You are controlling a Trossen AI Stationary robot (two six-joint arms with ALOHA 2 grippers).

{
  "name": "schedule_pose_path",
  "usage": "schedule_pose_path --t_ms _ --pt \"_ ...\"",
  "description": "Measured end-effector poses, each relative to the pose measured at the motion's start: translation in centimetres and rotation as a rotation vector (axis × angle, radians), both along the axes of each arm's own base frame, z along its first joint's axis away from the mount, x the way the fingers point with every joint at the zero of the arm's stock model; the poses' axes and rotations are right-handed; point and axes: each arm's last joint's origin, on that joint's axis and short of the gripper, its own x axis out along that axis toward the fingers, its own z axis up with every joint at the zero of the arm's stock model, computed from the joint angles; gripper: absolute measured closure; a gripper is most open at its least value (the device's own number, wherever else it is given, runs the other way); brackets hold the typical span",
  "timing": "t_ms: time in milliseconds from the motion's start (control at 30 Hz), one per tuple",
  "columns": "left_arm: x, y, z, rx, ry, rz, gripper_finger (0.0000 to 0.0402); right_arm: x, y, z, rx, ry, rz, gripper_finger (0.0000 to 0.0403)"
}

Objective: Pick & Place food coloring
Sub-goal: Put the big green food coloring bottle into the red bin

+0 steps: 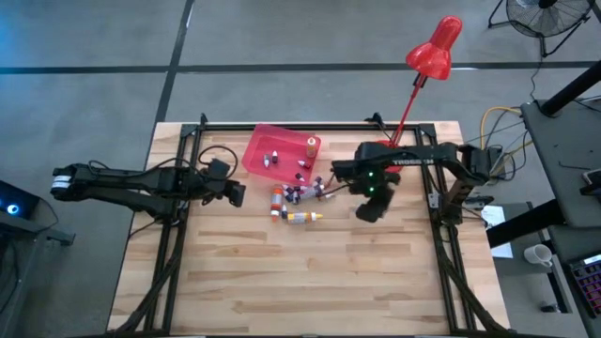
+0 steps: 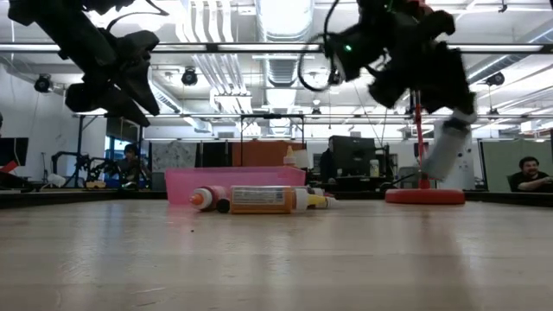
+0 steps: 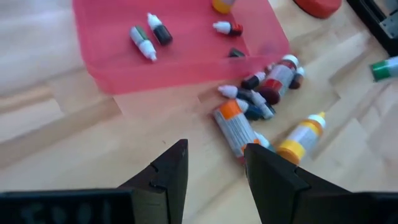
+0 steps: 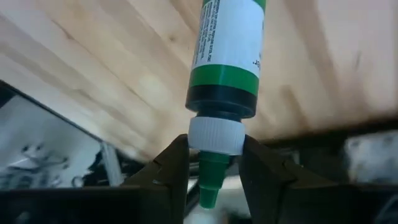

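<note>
A green food coloring bottle with a white label is held by my right gripper above the table, right of the bottle pile; in the low view the bottle hangs tilted in the air. Several small and larger bottles lie on their sides in a pile in front of the pink tray. More small bottles lie inside the tray. My left gripper is open, hovering left of the pile and touching nothing. My right gripper pinches the green bottle by its white cap collar between the two fingers, the green tip pointing back past them. The body sticks out beyond the fingertips. The bottle is lifted clear of the table and tilted.
A red desk lamp stands with its base right behind my right arm, its head past the far edge. Black frame rails run along both table sides. Bare wood lies toward the near edge.
</note>
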Motion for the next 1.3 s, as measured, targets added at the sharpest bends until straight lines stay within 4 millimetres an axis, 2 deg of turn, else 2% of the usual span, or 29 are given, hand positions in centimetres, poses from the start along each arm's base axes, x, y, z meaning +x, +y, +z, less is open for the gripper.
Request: schedule_pose_path --t_ms 200,433,567,667,1000,1300 --pt "0.0 0.1 0.0 0.051 0.016 -0.001 0.0271 -1.3 0.6 -2.5 0.152 0.141 -0.179 0.0285" --pt "0.0 0.1 0.0 0.053 0.020 -0.004 0.0271 -3.5 2.6 -5.7 0.304 0.304 -0.217 0.0293" --pt "0.0 0.1 0.0 0.054 0.021 -0.003 0.0271 -4.5 3.1 -6.6 0.319 0.341 -0.196 0.0275" --pt "0.0 0.1 0.0 0.066 0.022 0.006 0.0271 -4.6 3.1 -7.2 0.322 0.303 -0.182 0.0261" --pt "-0.1 0.2 0.0 0.088 0.034 -0.006 0.0271 -4.2 3.1 -8.1 0.301 0.248 -0.212 0.0242" --pt "0.0 0.1 0.0 0.088 0.033 -0.007 0.0271 -3.8 3.0 -7.2 0.299 0.148 -0.164 0.0226"
